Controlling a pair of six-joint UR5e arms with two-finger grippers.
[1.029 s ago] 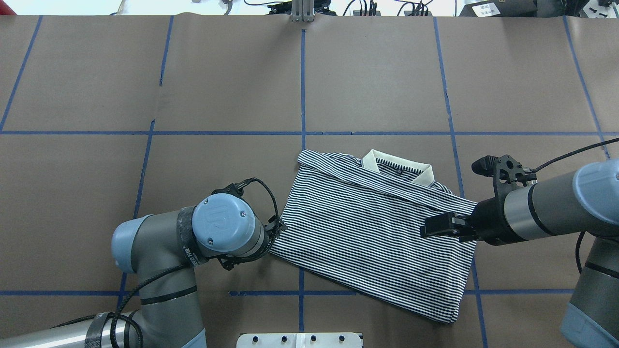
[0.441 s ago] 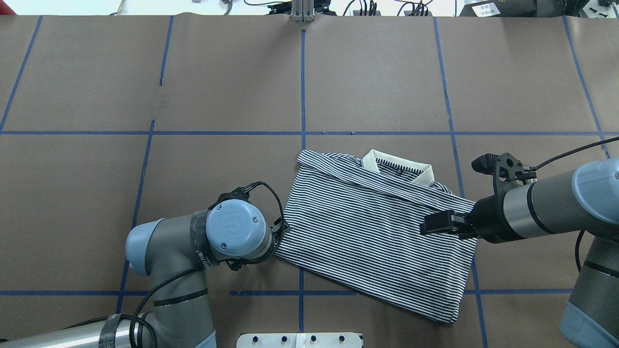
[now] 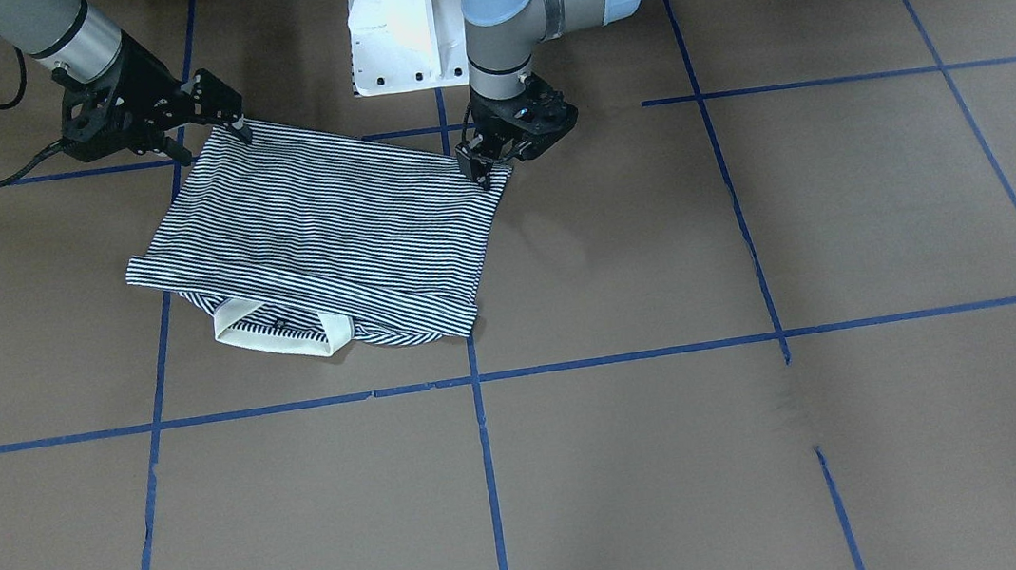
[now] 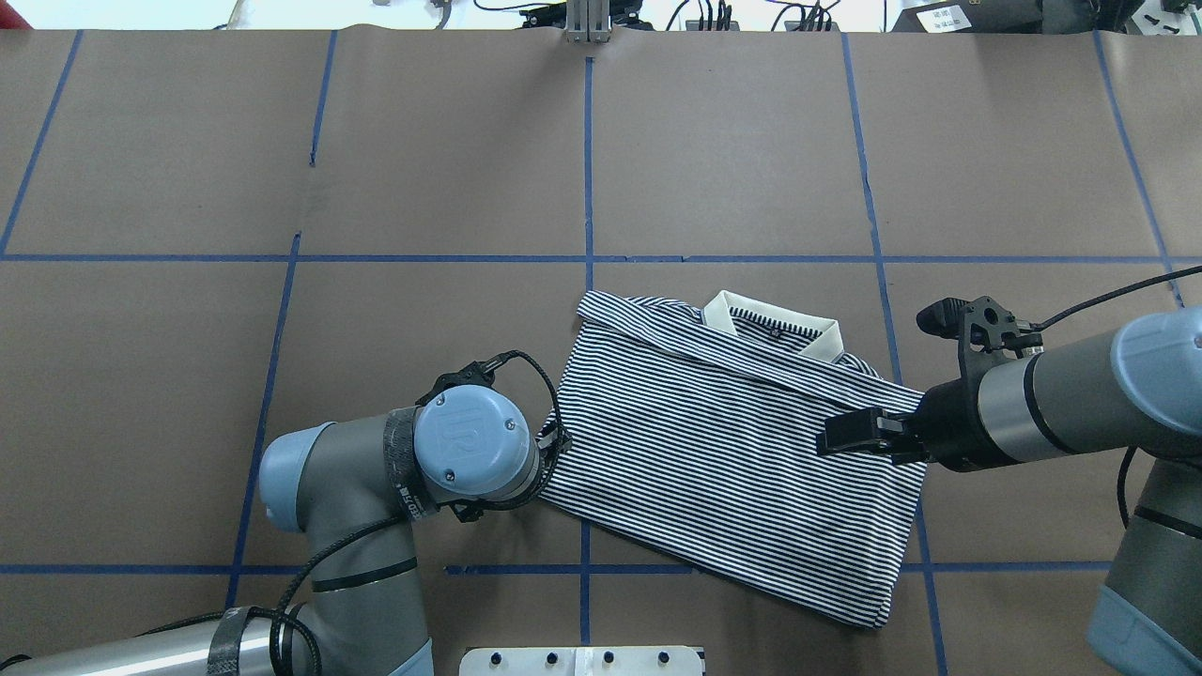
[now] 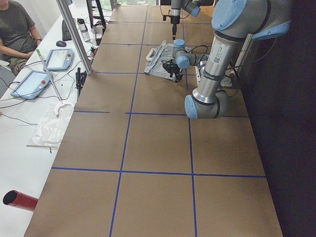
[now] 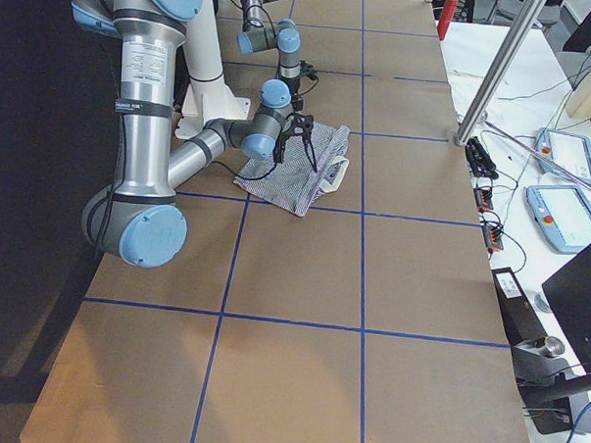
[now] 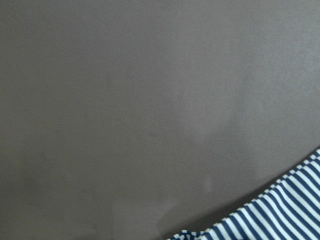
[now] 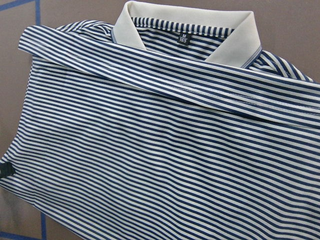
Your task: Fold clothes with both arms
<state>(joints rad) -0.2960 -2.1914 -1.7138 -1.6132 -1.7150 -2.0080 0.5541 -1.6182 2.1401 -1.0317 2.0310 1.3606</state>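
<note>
Near the table's middle, on the robot's right of centre, the polo shirt [image 4: 723, 451] lies folded into a rough rectangle, set askew. It is a smooth knit in thin navy-and-white stripes with soft diagonal creases. Its plain cream collar [image 4: 723, 308] points away from the robot, and a small dark neck label [image 8: 183, 39] carries print too small to read. Matte brown paper covers the table [image 4: 451, 169], gridded with blue tape lines [image 4: 589, 160]. The left gripper [image 3: 484, 171] touches the shirt's corner and the right gripper [image 4: 834, 437] overlaps its opposite edge; how far the left pincer is spread I cannot tell; the right is fully open.
</note>
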